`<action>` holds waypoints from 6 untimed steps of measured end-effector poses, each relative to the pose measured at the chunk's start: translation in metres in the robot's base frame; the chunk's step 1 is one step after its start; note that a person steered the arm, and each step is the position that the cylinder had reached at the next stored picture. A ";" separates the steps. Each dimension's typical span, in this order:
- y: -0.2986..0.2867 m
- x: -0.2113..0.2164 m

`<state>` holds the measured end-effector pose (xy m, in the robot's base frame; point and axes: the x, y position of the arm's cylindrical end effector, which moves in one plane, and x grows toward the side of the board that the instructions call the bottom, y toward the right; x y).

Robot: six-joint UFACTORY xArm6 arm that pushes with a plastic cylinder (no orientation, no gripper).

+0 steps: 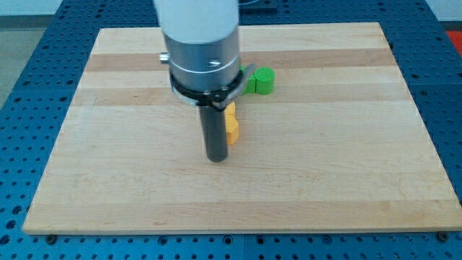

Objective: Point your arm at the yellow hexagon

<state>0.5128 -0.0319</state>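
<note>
A yellow block (232,123), likely the yellow hexagon, lies near the board's middle, partly hidden behind my dark rod. My tip (216,159) rests on the wooden board (325,173) just below and left of the yellow block, close to it or touching it. A green block (262,81), round-looking, sits above and to the right of the yellow one, beside the arm's silver collar.
The arm's white and silver body (202,50) fills the view's top centre and hides the board behind it. The board lies on a blue perforated table (29,50).
</note>
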 end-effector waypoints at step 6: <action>0.058 -0.038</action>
